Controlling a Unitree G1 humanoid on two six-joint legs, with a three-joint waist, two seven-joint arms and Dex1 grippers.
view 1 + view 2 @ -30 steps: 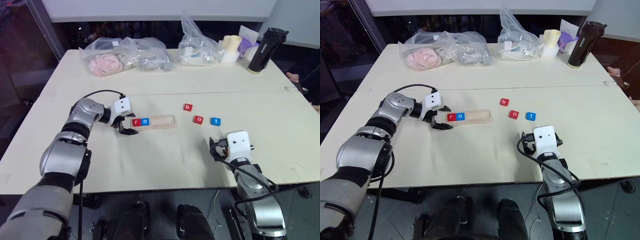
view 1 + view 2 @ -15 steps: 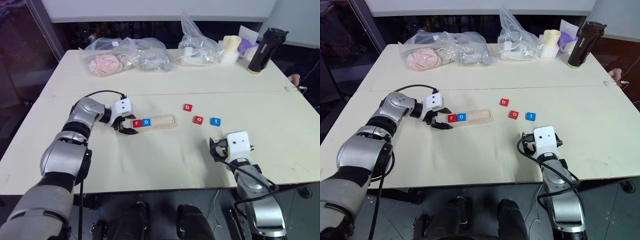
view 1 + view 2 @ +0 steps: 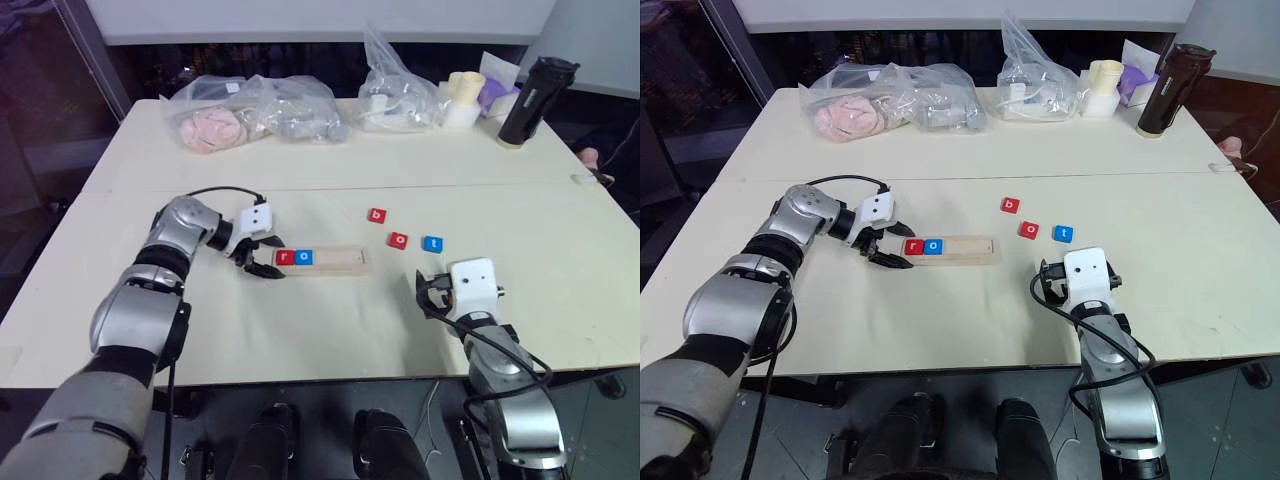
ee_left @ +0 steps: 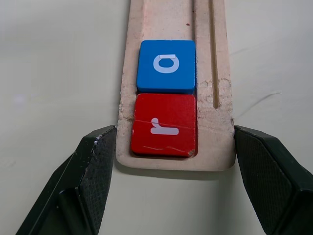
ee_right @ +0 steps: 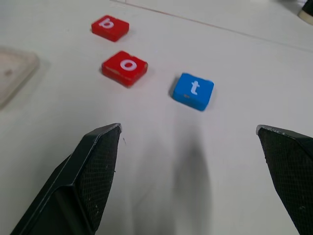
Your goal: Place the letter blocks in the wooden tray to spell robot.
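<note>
Gripping end of wooden tray (image 3: 338,263), left gripper (image 3: 262,263) has fingers (image 4: 98,161) pressed on both long edges. In groove we read red "r" (image 4: 164,125) at this end, then blue "o" (image 4: 167,66); tray's far end cut off in wrist view. Right gripper (image 5: 190,147) spread wide, empty, near blue "t" (image 5: 193,90), red "o" (image 5: 124,67), red "b" (image 5: 110,27) loose on table (image 3: 300,330).

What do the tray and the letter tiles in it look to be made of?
The wooden tray: pale unfinished wood, likely, with faint grain and chipped, rough groove edges. The red r tile and blue o tile: painted, semi-matte, white printed letters; the core may be wood or plastic.
</note>
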